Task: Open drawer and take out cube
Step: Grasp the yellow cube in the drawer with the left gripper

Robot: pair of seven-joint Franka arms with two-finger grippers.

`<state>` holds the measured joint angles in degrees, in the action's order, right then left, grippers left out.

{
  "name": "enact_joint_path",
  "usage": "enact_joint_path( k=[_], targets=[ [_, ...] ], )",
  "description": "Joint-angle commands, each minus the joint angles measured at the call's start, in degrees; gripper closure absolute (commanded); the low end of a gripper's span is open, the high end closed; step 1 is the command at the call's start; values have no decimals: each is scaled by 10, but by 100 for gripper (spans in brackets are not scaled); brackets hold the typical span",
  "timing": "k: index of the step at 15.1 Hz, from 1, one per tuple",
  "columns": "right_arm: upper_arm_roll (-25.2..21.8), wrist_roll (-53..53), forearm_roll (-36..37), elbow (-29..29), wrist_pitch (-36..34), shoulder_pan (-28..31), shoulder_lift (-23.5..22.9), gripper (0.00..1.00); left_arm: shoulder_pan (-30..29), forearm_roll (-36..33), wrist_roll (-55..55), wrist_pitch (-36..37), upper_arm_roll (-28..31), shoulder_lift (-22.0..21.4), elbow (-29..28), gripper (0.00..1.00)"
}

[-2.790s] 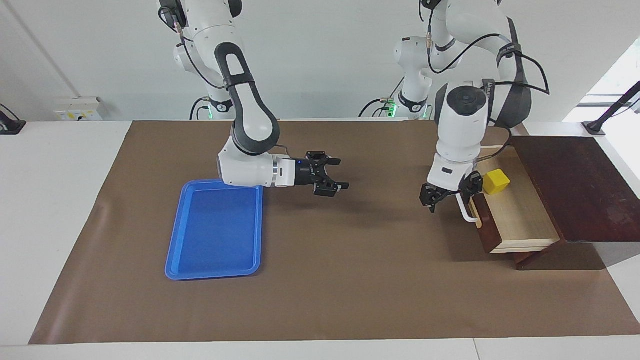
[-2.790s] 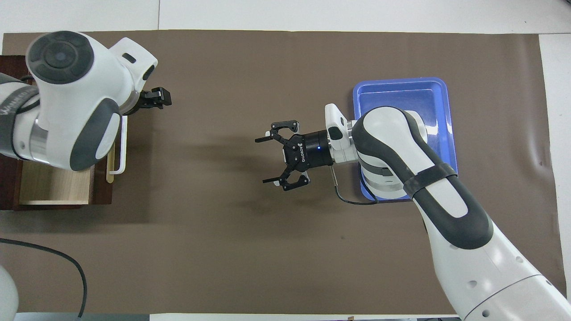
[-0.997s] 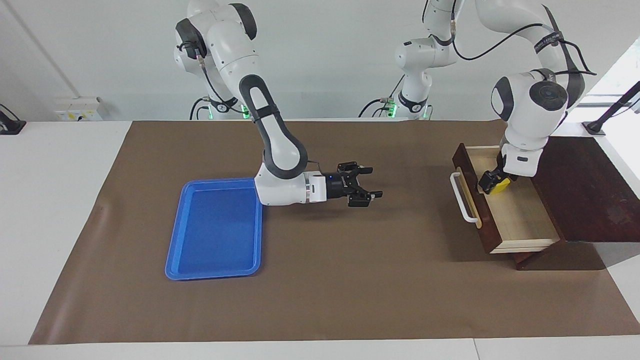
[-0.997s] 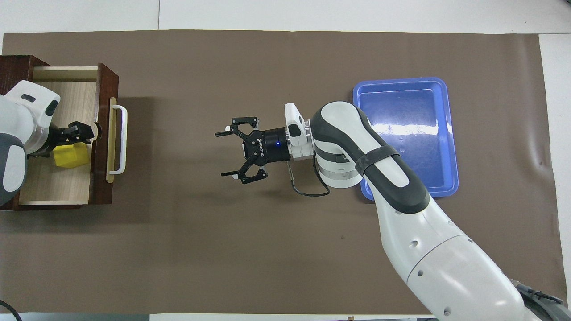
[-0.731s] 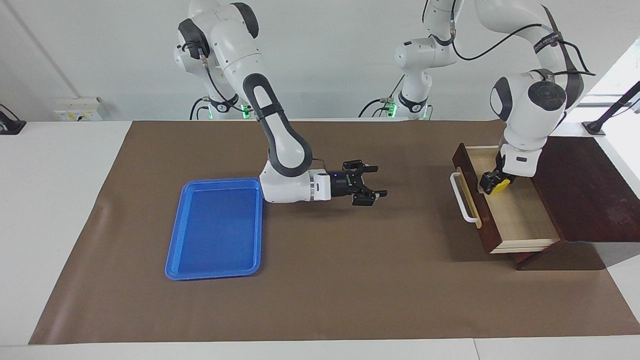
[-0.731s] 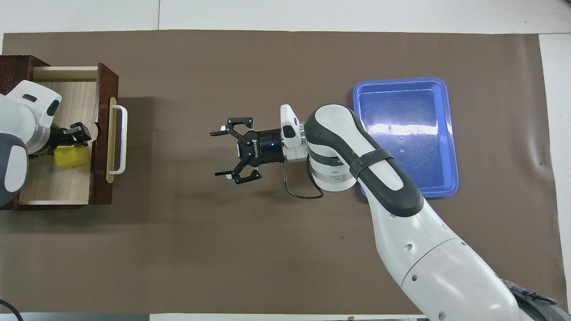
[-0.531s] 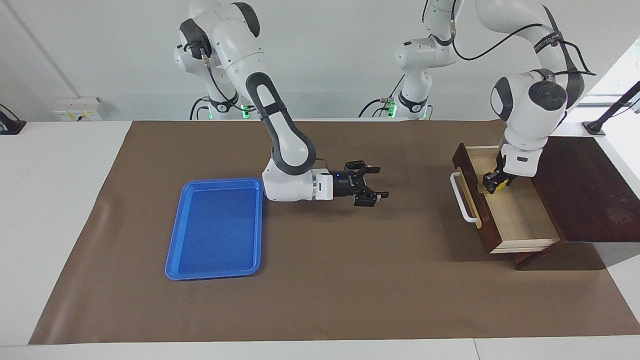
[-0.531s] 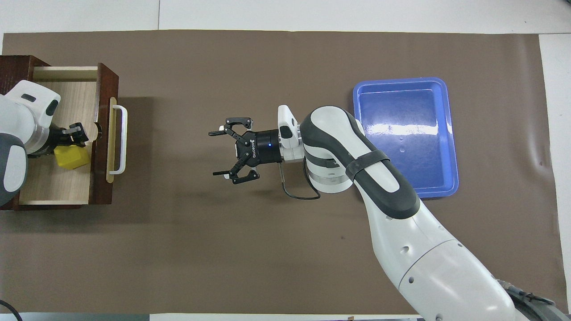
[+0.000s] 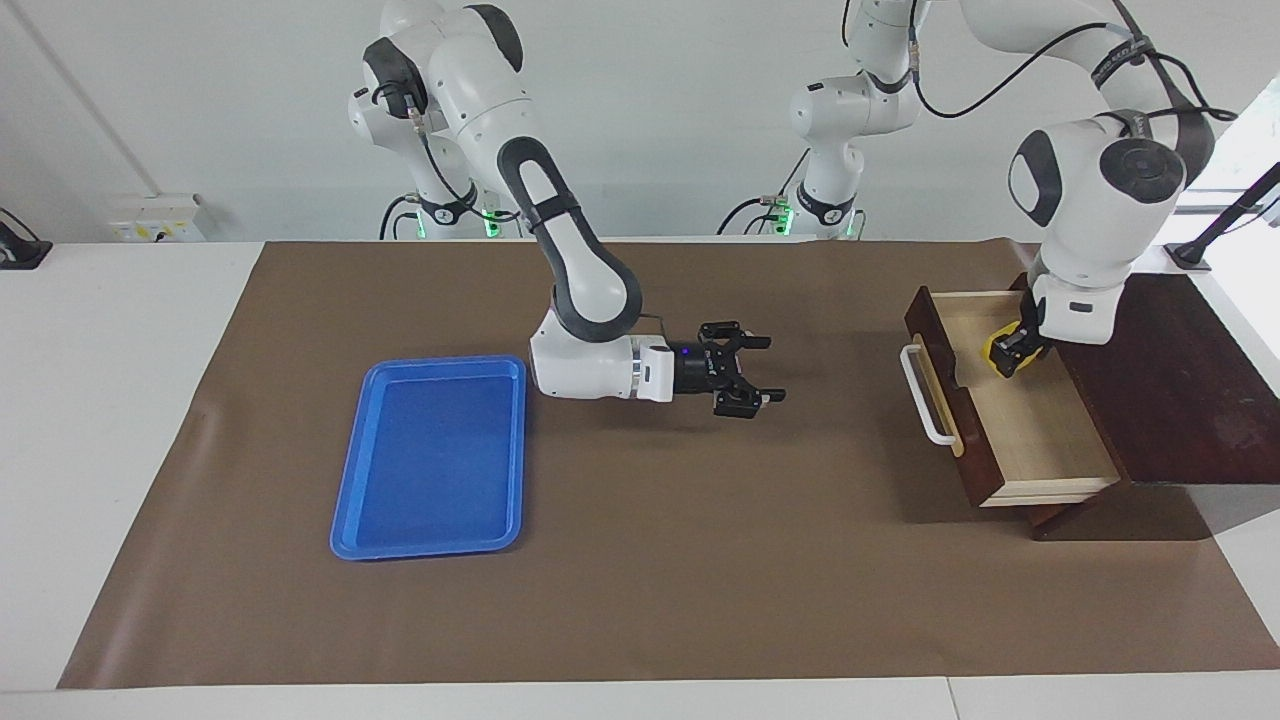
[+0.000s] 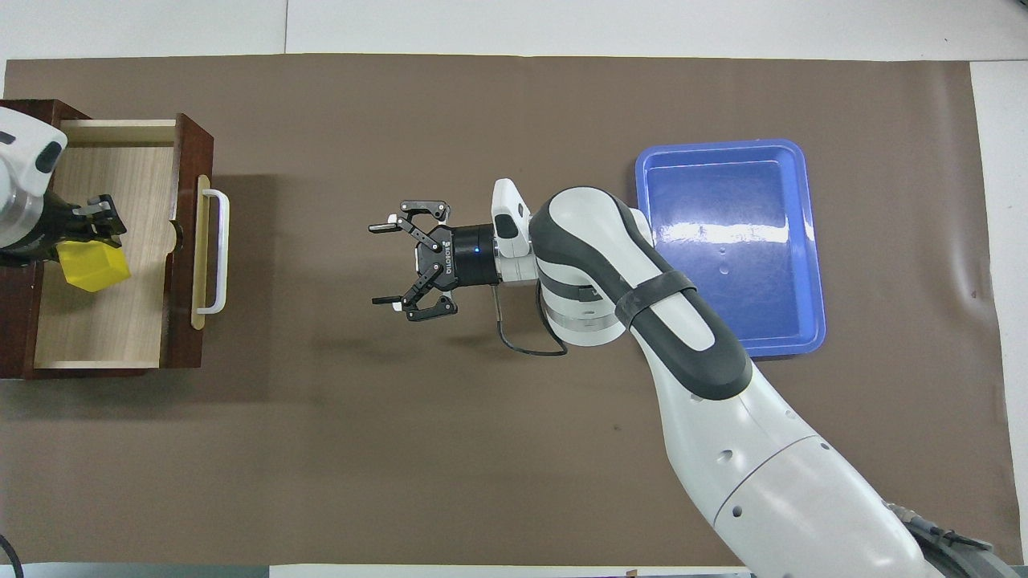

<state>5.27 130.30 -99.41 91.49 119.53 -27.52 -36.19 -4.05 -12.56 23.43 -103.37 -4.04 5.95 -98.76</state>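
Left arm bent over open drawer (image 9: 1010, 440); left gripper (image 9: 1012, 352) pinches cube (image 10: 94, 266), lifted. Right gripper (image 9: 752, 376) spread above mat (image 9: 640, 560).

Left claw (image 9: 1012, 352) hides part of the cube (image 9: 1000, 345).

Bright yellow cube (image 9: 1001, 346), dark brown drawer (image 9: 935, 350) with pale wood-grain inside and white handle (image 9: 922, 400), glossy blue tray (image 9: 432, 455), brown desk (image 9: 640, 560) mat, white-and-grey arms

Left hand (image 10: 90, 217) grips cube (image 10: 93, 266) over open drawer (image 10: 112, 241); right hand (image 10: 384, 264) spread.
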Motion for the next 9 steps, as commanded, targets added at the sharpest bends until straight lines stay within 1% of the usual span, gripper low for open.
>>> enact_joint_path(
  k=[1, 2, 4, 7, 8, 9],
  targets=[
    [2, -11, -4, -18, 8, -2, -12, 0, 15, -4, 21, 106, -3, 26, 111, 100],
    [2, -11, -4, -18, 8, -2, -12, 0, 26, -4, 48, 125, -3, 24, 123, 100],
    [2, -12, -2, -20, 8, -2, -12, 0, 62, 10, 151, 135, -4, 21, 127, 100],
    [2, -13, -1, -27, 8, -2, -14, 0, 118, 54, 372, 125, -4, 18, 122, 100],
    [2, -19, -1, -29, 8, -2, -15, 0, 127, 72, 460, 108, -5, 17, 117, 100],
    [2, -20, 0, -30, 8, -2, -15, 0, 127, 96, 530, 81, -5, 12, 100, 100]
  ],
)
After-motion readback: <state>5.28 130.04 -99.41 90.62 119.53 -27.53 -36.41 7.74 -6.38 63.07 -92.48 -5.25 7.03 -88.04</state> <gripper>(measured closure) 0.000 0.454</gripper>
